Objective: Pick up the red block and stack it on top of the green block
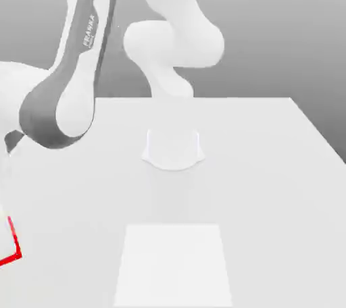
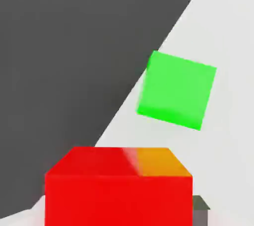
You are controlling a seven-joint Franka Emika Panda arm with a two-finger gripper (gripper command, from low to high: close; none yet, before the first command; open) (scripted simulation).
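Note:
In the hand view the red block looms very close, its top face catching an orange-tinted sheen. A dark grey finger presses against one side of it, so my gripper is shut on the red block. Beyond it the green block lies flat on the white table, apart from the red one and close to the table's edge. In the exterior view my arm reaches off past the exterior view's left edge.
Dark floor lies past the table edge beside the green block. The robot's base stands mid-table in the exterior view, with a paler square patch in front. A thin red angled line sits at the exterior view's left edge.

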